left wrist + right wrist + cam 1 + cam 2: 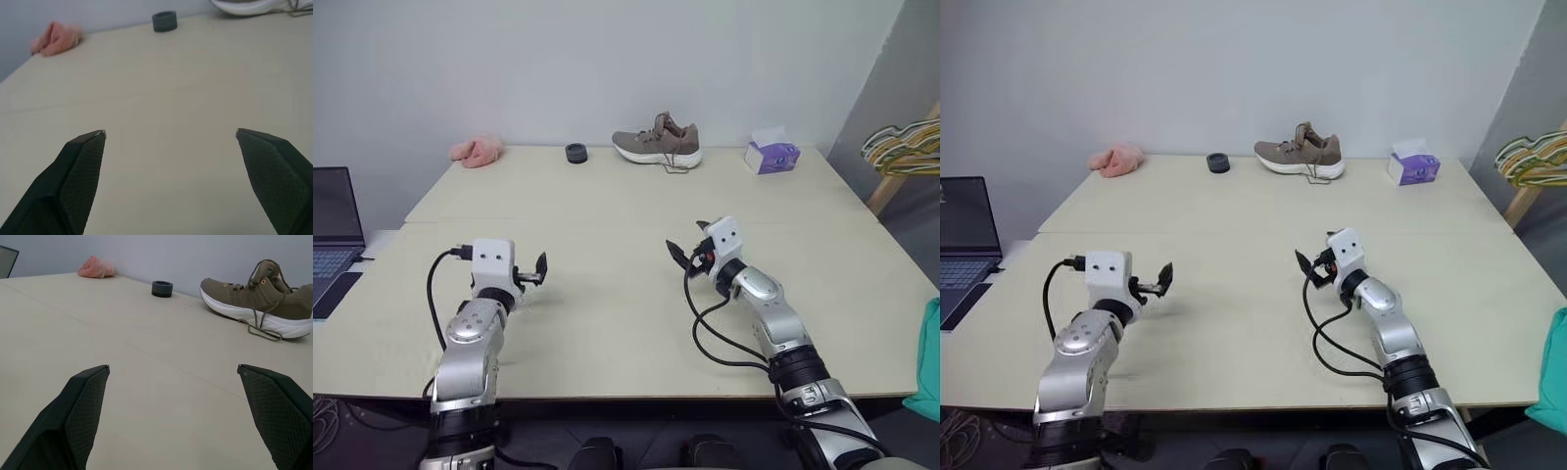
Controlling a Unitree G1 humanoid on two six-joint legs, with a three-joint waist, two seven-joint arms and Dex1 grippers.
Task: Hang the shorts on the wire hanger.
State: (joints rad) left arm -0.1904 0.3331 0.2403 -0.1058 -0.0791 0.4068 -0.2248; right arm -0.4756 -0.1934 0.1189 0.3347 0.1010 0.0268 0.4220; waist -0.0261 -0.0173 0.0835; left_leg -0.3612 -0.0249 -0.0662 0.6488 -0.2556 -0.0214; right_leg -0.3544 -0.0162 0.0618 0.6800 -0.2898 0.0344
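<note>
The table (pixel 607 323) is a pale cream-beige. On it, the sneaker (pixel 658 143) is taupe-brown with a white sole and brown laces; the right wrist view shows small orange eyelets on it. The small cloth (pixel 477 150) is salmon pink. The small ring-shaped object (pixel 576 153) is dark charcoal grey. The tissue box (pixel 771 155) is purple with a white tissue at its top. The bunch of hangers (pixel 904 147) is yellow, green and white. The fabric (pixel 929 360) at the table's edge is teal-green. The laptop (pixel 335 227) is dark, with a bluish keyboard. The left gripper (pixel 530 276) and right gripper (pixel 689 249) have black fingers (pixel 78 171) with a fine cross-hatched texture, behind white housings. The wall (pixel 607 59) is a light grey-white.
</note>
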